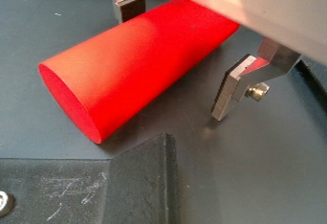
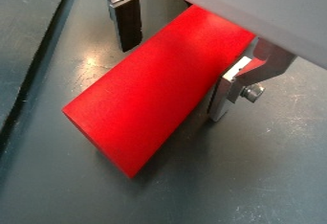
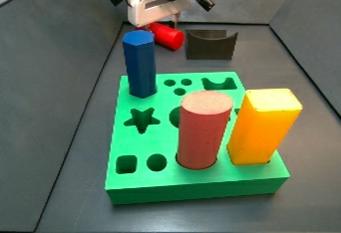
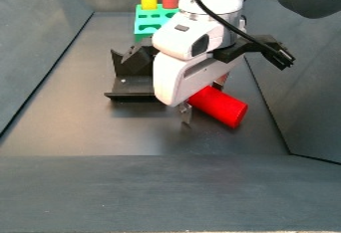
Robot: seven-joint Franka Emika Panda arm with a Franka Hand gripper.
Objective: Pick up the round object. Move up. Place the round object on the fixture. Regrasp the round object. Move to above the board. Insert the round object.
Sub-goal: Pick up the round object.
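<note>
The round object (image 1: 134,70) is a glossy red cylinder lying on its side on the dark floor, also visible in the other wrist view (image 2: 153,89) and in both side views (image 3: 170,37) (image 4: 220,108). My gripper (image 1: 179,51) (image 2: 177,60) is lowered over it and open, with one silver finger (image 1: 126,6) on one side and the other finger (image 1: 238,86) on the opposite side, a gap showing there. The fixture (image 3: 209,44) (image 4: 130,78) stands beside the cylinder. The green board (image 3: 134,172) lies nearer the front in that side view.
A blue hexagonal peg (image 3: 138,64), a thick salmon cylinder (image 3: 202,127) and a yellow-orange block (image 3: 264,125) stand in the board. Dark walls (image 4: 54,68) bound the floor. A scratched dark plate with a screw (image 1: 76,185) lies close to the cylinder's end.
</note>
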